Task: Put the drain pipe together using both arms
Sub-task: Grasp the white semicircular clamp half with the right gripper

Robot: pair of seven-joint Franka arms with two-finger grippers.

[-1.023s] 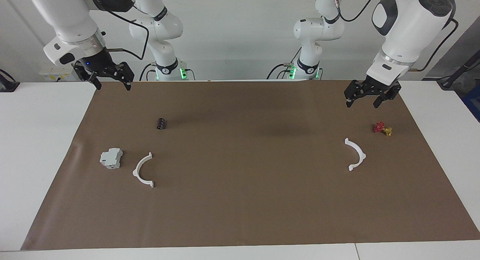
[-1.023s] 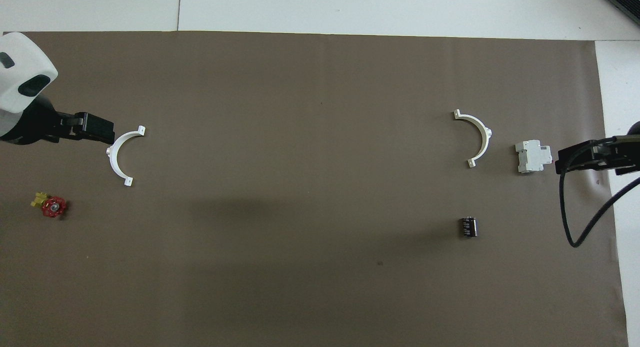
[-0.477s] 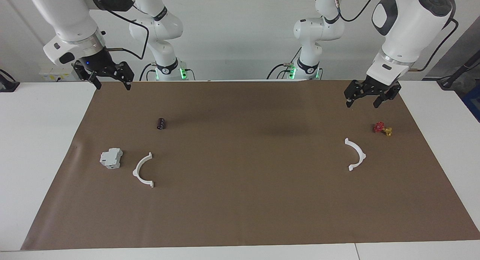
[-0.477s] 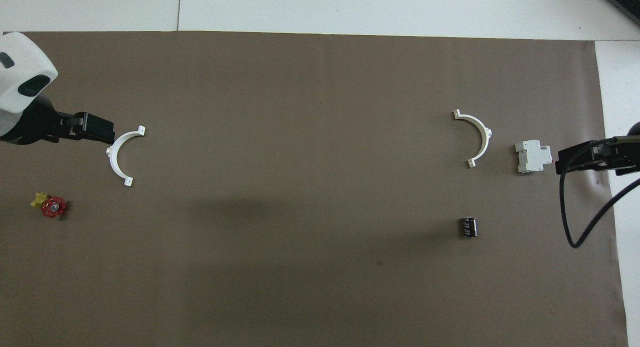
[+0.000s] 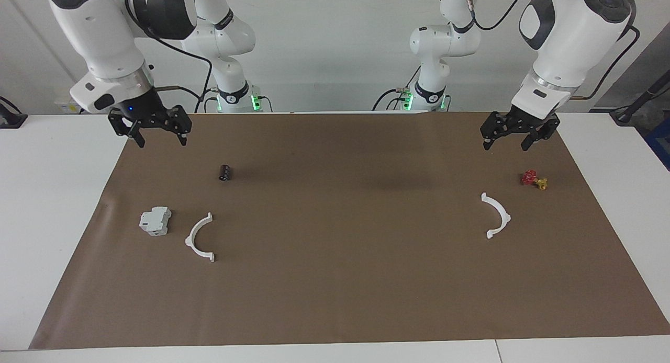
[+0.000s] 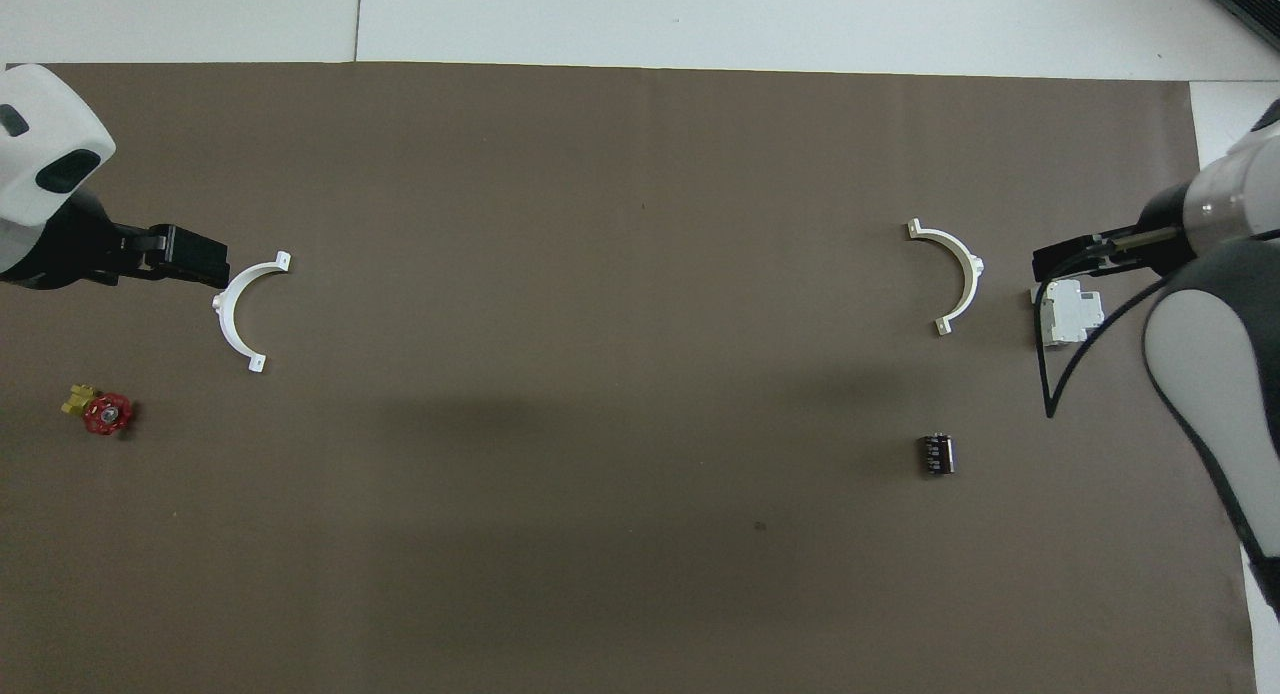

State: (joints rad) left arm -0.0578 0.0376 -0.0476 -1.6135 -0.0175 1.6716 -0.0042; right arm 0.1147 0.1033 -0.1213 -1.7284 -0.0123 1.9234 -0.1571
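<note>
While both arms hang in the air above the two ends of the brown mat (image 5: 335,279), nothing is gripped. Left tool (image 5: 506,141) is over the mat near the left arm's end, fingers spread wide, empty. Right tool (image 5: 162,139) is over the mat at the right arm's end, fingers also spread wide, empty.

Drain pipe is in two separate halves, both flat on the mat, well apart. First half-ring (image 5: 496,215) lies toward the left arm's end, a bit farther from the robots than the red-and-yellow valve (image 5: 534,180), open side facing the middle of the surface (image 5: 52,195). Second half-ring (image 5: 200,238) lies toward the right arm's end, just beside the grey-white block (image 5: 155,220), not touching it, open side also facing the middle.

Small black cylinder (image 5: 225,172) lies on its side nearer the robots than the second half-ring, apart from everything else.

Overhead view: the left tool (image 6: 190,259) covers the spot right next to the first half-ring (image 6: 240,309), but the facing view shows it raised and clear of it. Right tool (image 6: 1075,254) overlaps the edge of the block (image 6: 1068,314) from above, likewise raised. Second half-ring (image 6: 955,274), valve (image 6: 100,411) and cylinder (image 6: 936,453) are all uncovered.
</note>
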